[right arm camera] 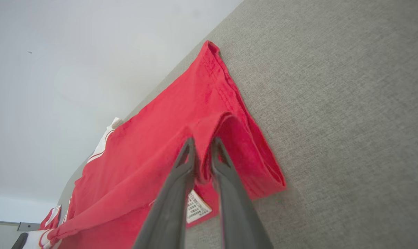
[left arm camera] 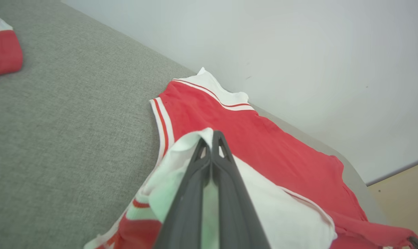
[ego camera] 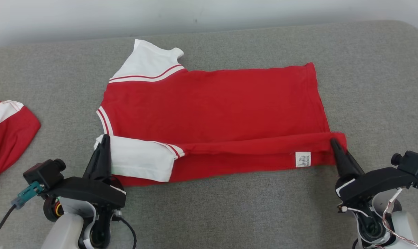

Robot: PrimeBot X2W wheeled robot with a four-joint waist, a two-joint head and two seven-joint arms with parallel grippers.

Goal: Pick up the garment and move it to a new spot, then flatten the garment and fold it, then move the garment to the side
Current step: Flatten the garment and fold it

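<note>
Clamping the garment (ego camera: 215, 103), left end effector (ego camera: 105, 138) and right end effector (ego camera: 333, 141) hide the pinched edges.

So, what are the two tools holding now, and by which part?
The red shirt: left tool pinches its white sleeve, right tool pinches its folded hem corner.

A: What lies at nine o'clock on the grey fabric surface (ego camera: 229, 214)?
B: A second red-and-white garment (ego camera: 8, 135), bunched, cut off by the frame's edge.
A: And at twelve?
B: A plain white wall (ego camera: 91, 17), behind the surface's far edge.
</note>
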